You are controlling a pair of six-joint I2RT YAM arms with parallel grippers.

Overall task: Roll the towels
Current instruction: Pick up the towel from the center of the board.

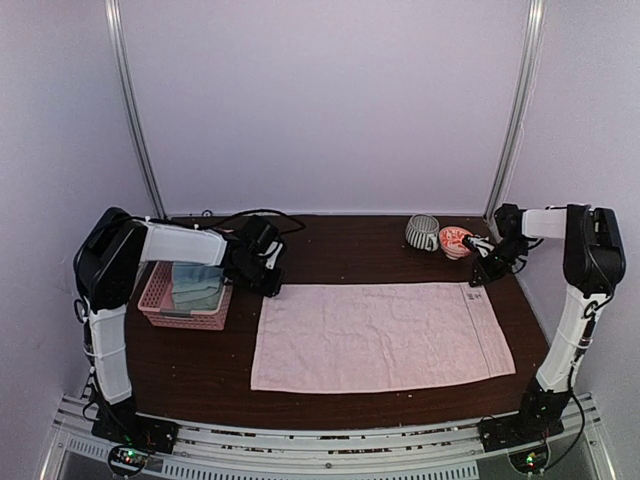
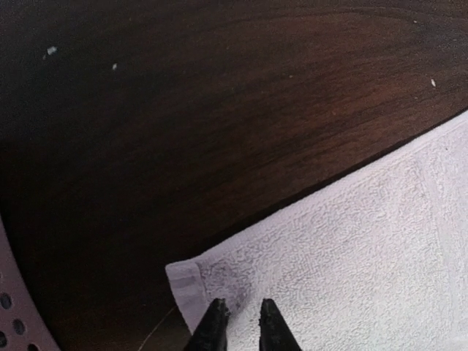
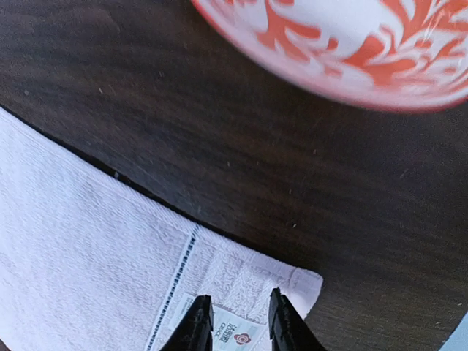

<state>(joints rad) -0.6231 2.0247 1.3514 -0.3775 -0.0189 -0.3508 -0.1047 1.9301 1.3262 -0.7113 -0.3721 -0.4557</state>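
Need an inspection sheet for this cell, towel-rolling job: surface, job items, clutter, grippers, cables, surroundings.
Surface: dark wood table, a few pale specks.
Job's things: pink towel spread flat, not yet rolled; folded blue-green cloths in the pink basket at left.
Clutter: striped mug and red-patterned bowl, far right, clear of the towel.
Grippers: left gripper at the towel's far left corner, fingers nearly together, grip unclear; right gripper over the label at the far right corner, fingers apart.
Cables: black cable looped behind the left arm.
Surroundings: plain white walls, metal uprights.
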